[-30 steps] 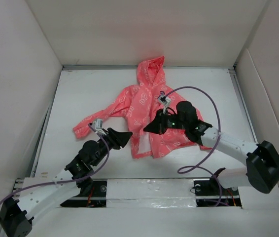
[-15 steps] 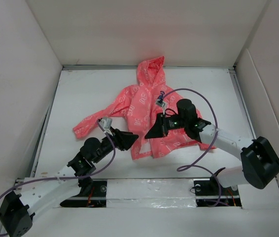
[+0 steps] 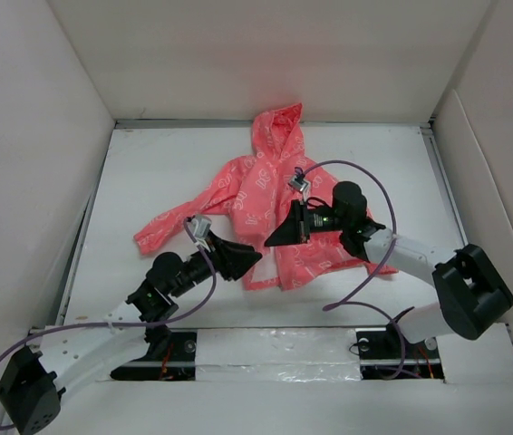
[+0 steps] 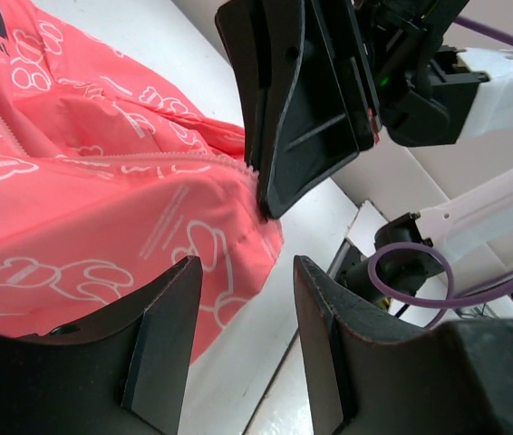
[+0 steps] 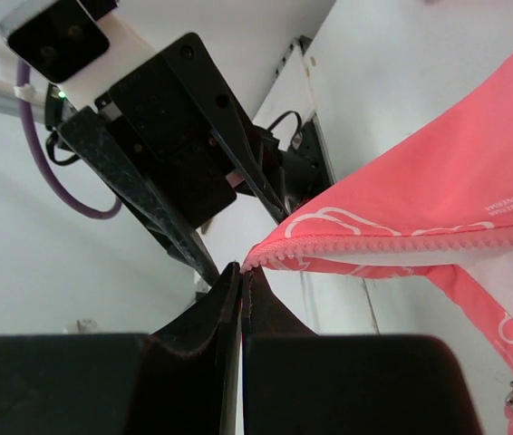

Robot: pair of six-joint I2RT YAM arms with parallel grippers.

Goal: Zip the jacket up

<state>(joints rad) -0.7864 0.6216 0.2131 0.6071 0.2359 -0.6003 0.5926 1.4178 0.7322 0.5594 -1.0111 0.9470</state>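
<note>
White walls close in a white worktop (image 3: 148, 172); the jacket (image 3: 256, 195) lies spread mid-worktop with both arms at its lower front.

Its hood (image 3: 277, 127) points to the far edge, one sleeve (image 3: 168, 228) runs out toward the left edge, and the hem faces the near edge. The right claw (image 3: 275, 239) has its fingers pressed together on the bottom corner of one front panel, right at the end of the zipper teeth (image 5: 374, 251). That corner is held well up, and pale lining shows under it. The left claw (image 3: 249, 259) sits just beside the right one, on the side toward the left edge, with its fingers apart and gripping nothing. From the left wrist, the pinched corner lies ahead of the gap between them, and coral fabric with white lettering spreads past the left-hand finger.
</note>
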